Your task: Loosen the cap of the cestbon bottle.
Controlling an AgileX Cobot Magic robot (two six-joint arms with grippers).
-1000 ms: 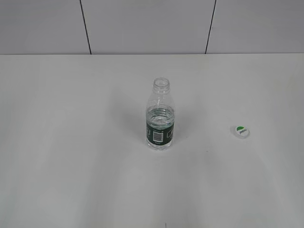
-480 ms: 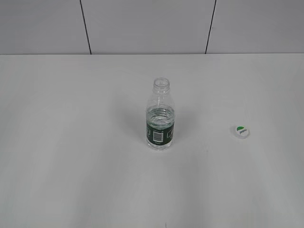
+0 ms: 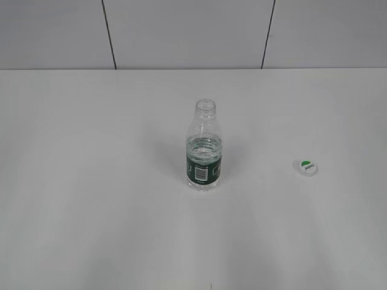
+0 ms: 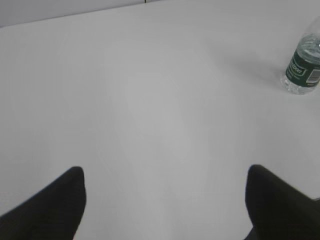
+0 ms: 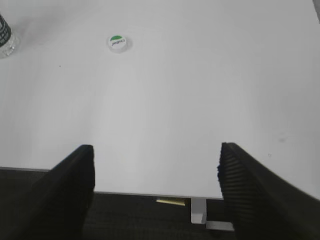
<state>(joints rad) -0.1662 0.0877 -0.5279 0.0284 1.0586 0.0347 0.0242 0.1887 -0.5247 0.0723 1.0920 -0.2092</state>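
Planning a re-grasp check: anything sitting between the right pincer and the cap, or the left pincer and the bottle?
Nothing visible. Bare table lies between the open right pincer and the cap, which lies off the bottle. Likewise only bare tabletop separates the open left pincer from the cestbon bottle.

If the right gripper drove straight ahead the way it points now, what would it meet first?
Bare table, most likely. The open right gripper aims past the cap, which lies ahead but left of its line, and the cestbon bottle is farther left. Depth is uncertain.
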